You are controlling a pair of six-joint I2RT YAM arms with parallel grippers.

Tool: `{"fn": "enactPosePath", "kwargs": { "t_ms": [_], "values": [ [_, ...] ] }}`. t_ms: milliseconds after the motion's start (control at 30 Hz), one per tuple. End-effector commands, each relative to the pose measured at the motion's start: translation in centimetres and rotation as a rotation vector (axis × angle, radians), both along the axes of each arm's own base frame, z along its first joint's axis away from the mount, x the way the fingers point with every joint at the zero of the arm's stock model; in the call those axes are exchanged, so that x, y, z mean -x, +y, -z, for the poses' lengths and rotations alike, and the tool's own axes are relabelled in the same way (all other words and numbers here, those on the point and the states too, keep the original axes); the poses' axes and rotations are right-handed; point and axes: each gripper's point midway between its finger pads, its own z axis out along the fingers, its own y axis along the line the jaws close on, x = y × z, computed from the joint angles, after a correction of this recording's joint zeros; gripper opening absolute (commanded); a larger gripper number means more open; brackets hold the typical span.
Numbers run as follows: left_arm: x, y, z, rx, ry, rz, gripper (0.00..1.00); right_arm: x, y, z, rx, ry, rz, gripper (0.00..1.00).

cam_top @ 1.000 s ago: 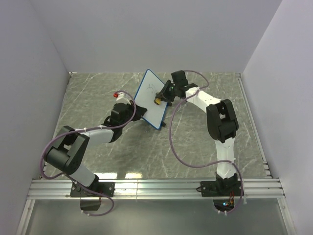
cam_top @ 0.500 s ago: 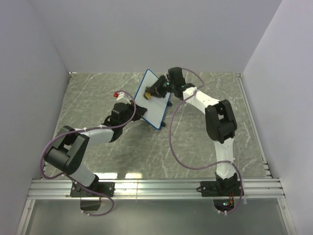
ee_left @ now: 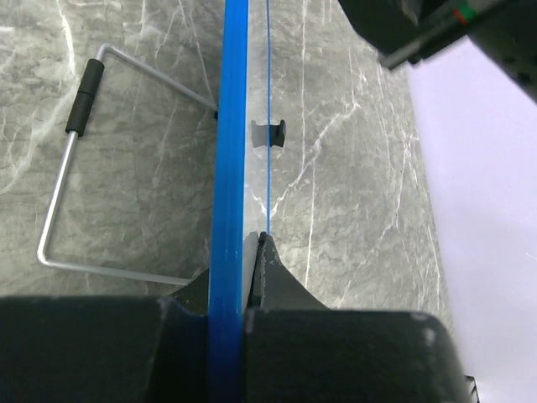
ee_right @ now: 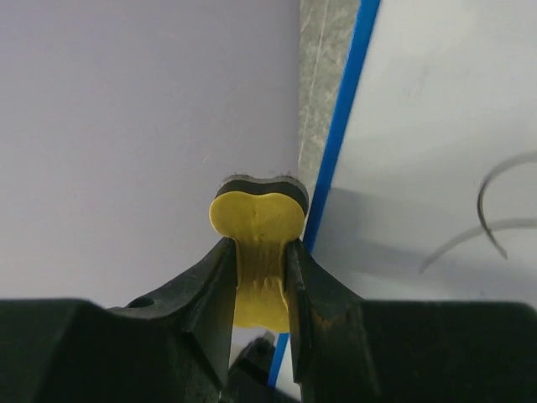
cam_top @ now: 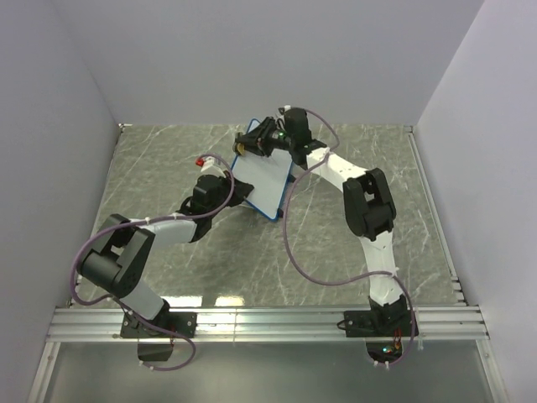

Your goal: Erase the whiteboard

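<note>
Top external view | whiteboard (cam_top: 264, 186) tilted mid-table, my left gripper (cam_top: 237, 195) clamped on its edge | my right gripper (cam_top: 250, 141), squeezing yellow eraser (ee_right: 256, 220), swept from middle to far corner | 1 scribble (ee_right: 495, 210) remains, more wiping needed.

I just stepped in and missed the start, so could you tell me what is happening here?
The left gripper is clamped on the side edge of the whiteboard, steadying it. The right gripper grips a yellow eraser, which sits at the board's far edge, away from the writing. Black pen marks are on the white surface, so the erasing is not finished.
</note>
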Motion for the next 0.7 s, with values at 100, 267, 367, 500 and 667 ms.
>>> {"fn": "enactPosePath", "kwargs": {
  "t_ms": [100, 267, 367, 500, 667],
  "values": [
    [15.5, 0.6, 13.8, -0.347, 0.506, 0.444, 0.00, 3.3, -5.2, 8.0, 0.141, 0.173, 0.046, 0.00],
    [15.4, 0.6, 13.9, -0.348, 0.506, 0.443, 0.00, 1.5, -7.8, 6.1, 0.190, 0.145, 0.080, 0.00],
    [15.4, 0.6, 13.7, -0.344, 0.502, 0.445, 0.00, 0.2, -7.1, 6.3, 0.246, 0.127, 0.062, 0.00],
    [15.4, 0.5, 13.8, -0.342, 0.503, 0.449, 0.00, -1.1, -5.3, 5.5, 0.220, 0.107, 0.066, 0.00],
    [15.5, 0.5, 14.0, -0.341, 0.508, 0.451, 0.00, -1.4, -2.4, 3.5, 0.145, 0.074, 0.027, 0.00]
  ]
}}
